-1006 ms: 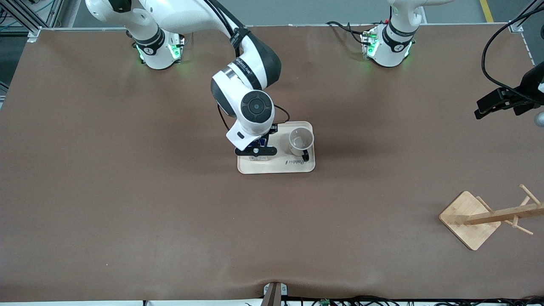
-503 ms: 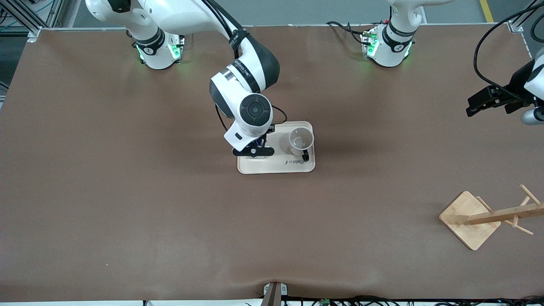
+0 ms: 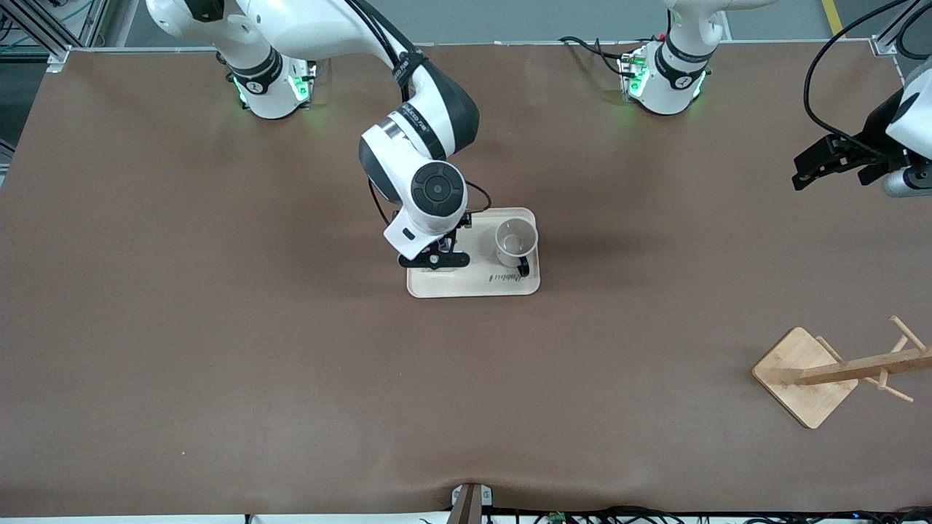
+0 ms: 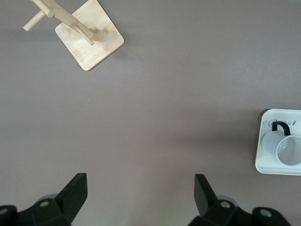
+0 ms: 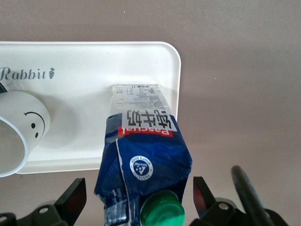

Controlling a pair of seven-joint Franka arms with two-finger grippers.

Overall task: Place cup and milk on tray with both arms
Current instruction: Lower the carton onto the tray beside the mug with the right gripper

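Note:
The cream tray lies mid-table. The white cup stands on it at the end toward the left arm, its smiley face showing in the right wrist view. The dark-blue milk with its green cap stands on the tray beside the cup, hidden under the hand in the front view. My right gripper is open, with its fingers on either side of the carton's top. My left gripper is open and empty, high over the table's left-arm end.
A wooden mug rack with a square base stands near the front camera at the left arm's end, and also shows in the left wrist view. A cable loops above the left gripper. Brown tabletop surrounds the tray.
The right hand has shifted slightly away from the cup over the tray. The left gripper has drifted a little toward the table's middle and the robots' side.

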